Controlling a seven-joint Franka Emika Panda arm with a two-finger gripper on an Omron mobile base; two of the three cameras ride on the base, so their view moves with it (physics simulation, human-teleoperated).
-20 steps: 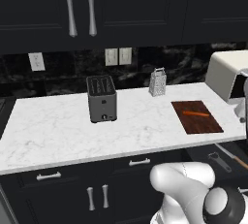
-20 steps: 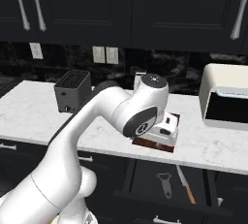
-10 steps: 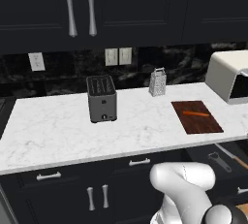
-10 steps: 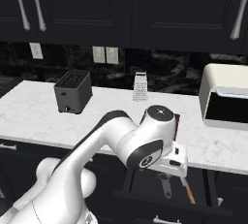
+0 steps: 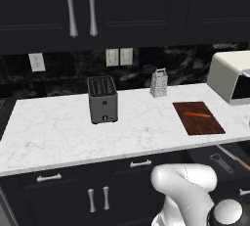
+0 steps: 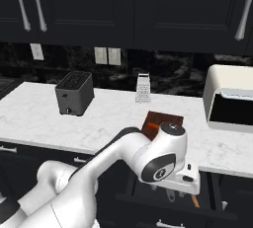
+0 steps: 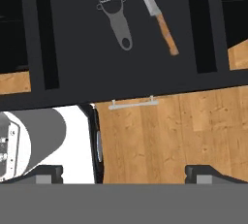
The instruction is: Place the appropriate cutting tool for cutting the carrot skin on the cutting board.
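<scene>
The dark reddish-brown cutting board (image 5: 198, 118) lies on the right part of the counter, with the small orange carrot (image 5: 197, 114) on it. Below the counter edge a dark drawer (image 7: 121, 48) stands open. In it lie a grey peeler (image 7: 117, 22) and a knife (image 7: 157, 14) with a wooden handle, side by side. My gripper (image 7: 127, 175) hangs above the floor in front of the drawer, open, with nothing between its fingertips. In the right base view the arm hides part of the cutting board (image 6: 165, 119), and the hand (image 6: 184, 181) sits above the drawer.
A dark toaster (image 5: 102, 100) stands mid-counter and a metal grater (image 5: 158, 82) near the back wall. A white toaster oven (image 5: 232, 76) sits at the far right. The drawer's front handle (image 7: 133, 104) faces me over the wooden floor (image 7: 169, 136).
The arm has swung back from over the cutting board to above and in front of the open drawer. The things on the counter have not moved.
</scene>
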